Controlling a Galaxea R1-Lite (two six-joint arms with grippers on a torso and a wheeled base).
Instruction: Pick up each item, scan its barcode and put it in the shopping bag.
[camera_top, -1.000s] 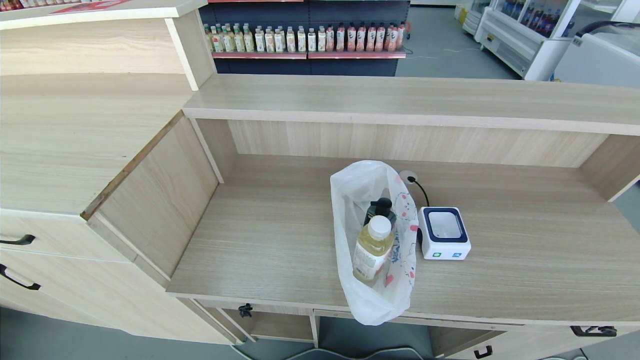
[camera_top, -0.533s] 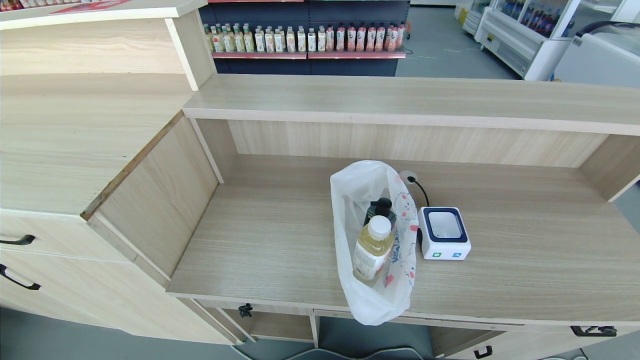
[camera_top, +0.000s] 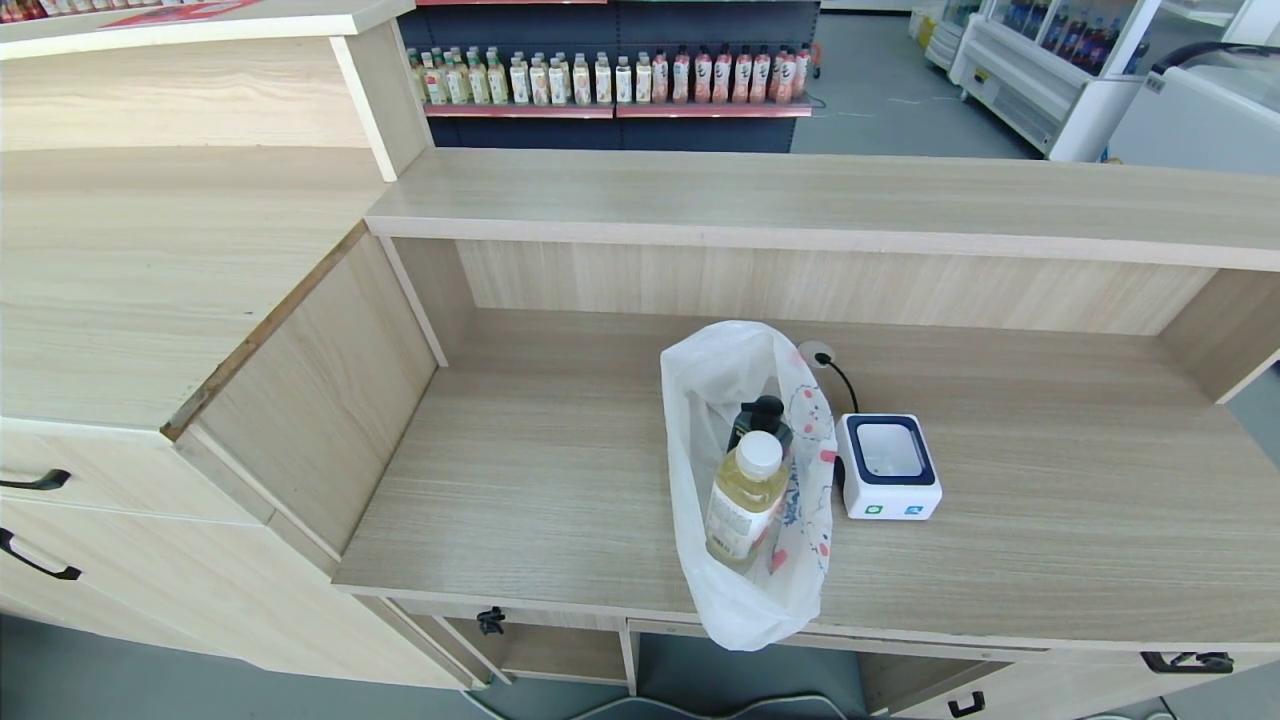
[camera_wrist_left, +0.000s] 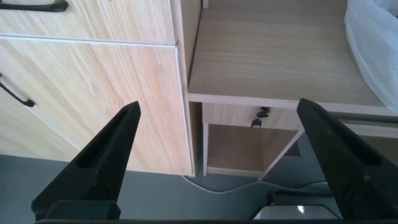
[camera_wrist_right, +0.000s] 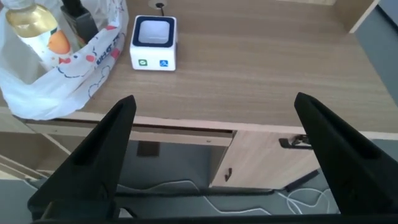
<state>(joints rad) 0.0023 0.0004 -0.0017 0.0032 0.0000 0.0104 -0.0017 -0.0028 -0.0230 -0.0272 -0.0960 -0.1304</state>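
Both my pincers are hanging in front of the counter, above its front edge. Left gripper (camera_wrist_left: 217, 124) is spread wide with nothing between the fingers, and the right gripper (camera_wrist_right: 214, 106) is the same: released, no load.

Going outward from the right one, the scanner (camera_wrist_right: 153, 42) sits on the counter (camera_top: 560, 480), just beside the shopping bag (camera_top: 690, 400) on its right. The bag stands open, and its bottom sags a bit over the front edge. Inside there's a bottle (camera_top: 745, 495) of yellowish drink with a white cap, upright-ish. Behind it is a dark item (camera_top: 762, 415), probably a pump-top bottle, but the bag folds hide most of it, so don't quote me.

My read is that this is the tail end of the job, with two things bagged and only the left arm parked. If another item comes up, the next move needs a firm side grip, its barcode turned down toward the scanner window, then a drop through the bag mouth without snagging the floppy plastic or tipping the bottle.
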